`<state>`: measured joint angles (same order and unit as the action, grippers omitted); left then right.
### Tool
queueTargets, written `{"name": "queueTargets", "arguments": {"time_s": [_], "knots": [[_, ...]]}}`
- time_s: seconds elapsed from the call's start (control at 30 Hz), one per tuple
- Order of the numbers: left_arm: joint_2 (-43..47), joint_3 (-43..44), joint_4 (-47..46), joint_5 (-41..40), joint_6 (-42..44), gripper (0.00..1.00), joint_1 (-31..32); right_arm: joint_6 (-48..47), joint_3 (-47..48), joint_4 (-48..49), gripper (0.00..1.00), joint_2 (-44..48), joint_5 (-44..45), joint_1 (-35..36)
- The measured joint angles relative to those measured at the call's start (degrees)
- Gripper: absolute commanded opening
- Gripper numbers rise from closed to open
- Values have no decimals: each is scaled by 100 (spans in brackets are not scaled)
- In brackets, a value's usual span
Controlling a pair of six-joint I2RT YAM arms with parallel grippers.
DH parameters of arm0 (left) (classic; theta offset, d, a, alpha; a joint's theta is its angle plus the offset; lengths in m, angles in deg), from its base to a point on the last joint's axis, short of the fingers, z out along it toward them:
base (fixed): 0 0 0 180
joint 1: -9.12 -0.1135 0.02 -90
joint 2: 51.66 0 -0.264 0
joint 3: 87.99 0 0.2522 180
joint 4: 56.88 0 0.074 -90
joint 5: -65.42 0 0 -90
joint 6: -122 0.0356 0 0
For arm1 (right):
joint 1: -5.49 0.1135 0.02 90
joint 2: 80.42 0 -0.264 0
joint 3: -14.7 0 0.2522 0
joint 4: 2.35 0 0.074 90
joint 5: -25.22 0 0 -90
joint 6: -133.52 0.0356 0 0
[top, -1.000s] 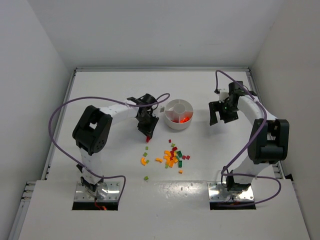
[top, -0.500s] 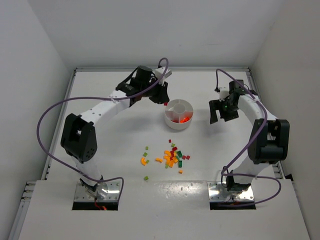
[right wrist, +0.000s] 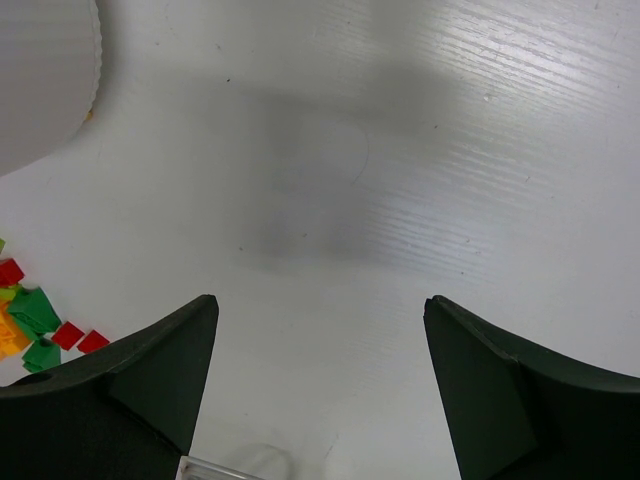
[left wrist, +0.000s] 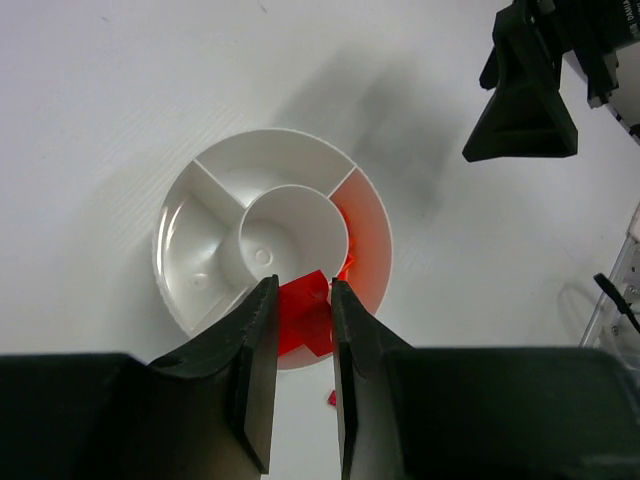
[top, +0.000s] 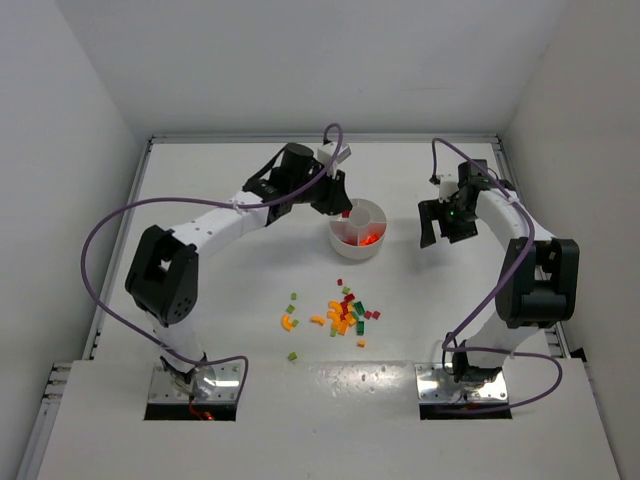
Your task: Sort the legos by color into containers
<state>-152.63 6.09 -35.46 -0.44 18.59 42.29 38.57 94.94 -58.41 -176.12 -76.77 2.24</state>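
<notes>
Above the 6 o'clock rim of the dish, wrist view, a red lego is clamped by the left fingers; released there, it may be bounced out. The right fingers are spread, empty.

The white table carries a round white dish with inner dividing walls. On the near side of the dish, a loose heap of legos in red, orange, yellow and green lies on the bare surface. A few strays sit apart from the heap: a red brick between it and the dish, three green bricks and some orange bricks to the dish's near left, and a lone green brick farther still from the dish
</notes>
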Motion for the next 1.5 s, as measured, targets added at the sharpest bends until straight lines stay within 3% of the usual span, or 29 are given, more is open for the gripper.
{"name": "queueTargets", "arguments": {"time_s": [0.43, 0.73, 1.07, 1.13, 1.17, 1.33, 1.5], "knots": [[-282, -153, -262, -72, -238, 24, 98, 0, 0, 0, 83, 0, 11, 0], [-297, -282, -264, -153, -258, 47, 109, 2, 0, 0, 83, 2, 55, 0], [-308, -284, -262, -323, -164, 55, 140, 0, 0, 0, 83, 4, 92, 0], [-240, -264, -122, -420, 168, 70, 144, 0, 0, 0, 83, 15, 92, 0], [-205, -146, 173, -442, 428, 97, 144, 0, 0, 0, 83, 28, 94, 0], [-48, 791, 1311, -540, 1740, 100, 181, -2, -26, 4, 83, 118, 146, 0], [564, 612, 1779, -448, 2472, 98, 184, -15, -111, 17, 83, 199, 164, 0]]}}
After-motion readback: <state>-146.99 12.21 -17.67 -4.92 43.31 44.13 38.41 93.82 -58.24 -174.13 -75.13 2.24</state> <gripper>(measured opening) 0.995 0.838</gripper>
